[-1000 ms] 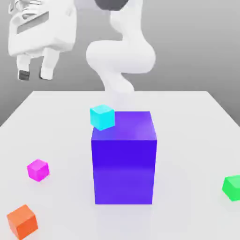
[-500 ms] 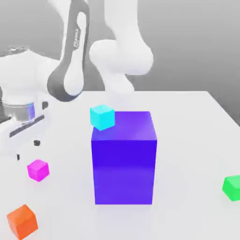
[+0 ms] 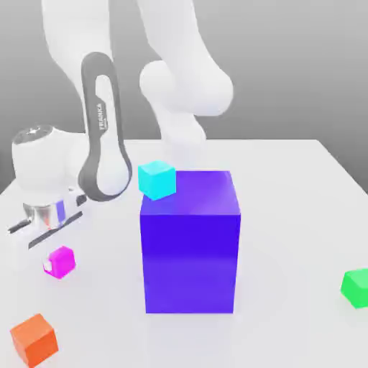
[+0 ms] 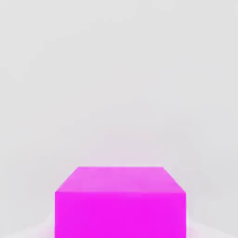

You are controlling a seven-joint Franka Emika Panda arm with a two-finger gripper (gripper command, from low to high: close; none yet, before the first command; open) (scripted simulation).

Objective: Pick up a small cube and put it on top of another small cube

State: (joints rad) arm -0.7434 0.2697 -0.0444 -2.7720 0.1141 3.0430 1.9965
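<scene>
The small cube [image 3: 63, 260], bright magenta-pink, sits on the white table at the exterior view's left. In the hand view its top and one side [image 4: 120, 200] loom very close. My gripper [image 3: 52, 266] has come down from the white hand straight onto it, and a pale finger [image 3: 47, 268] presses the cube's left side. The jaws are shut on the cube, which still rests on the table.
A big purple-blue block [image 3: 190, 241] stands mid-table, with a cyan cube [image 3: 157, 179] at its upper back corner. An orange cube [image 3: 33, 339] lies near the front left. A green cube [image 3: 356, 287] is at the right edge of the table [image 3: 287, 187].
The hand dropped from high at the left down to the magenta cube, and the jaws closed on it. The cube shifted slightly.
</scene>
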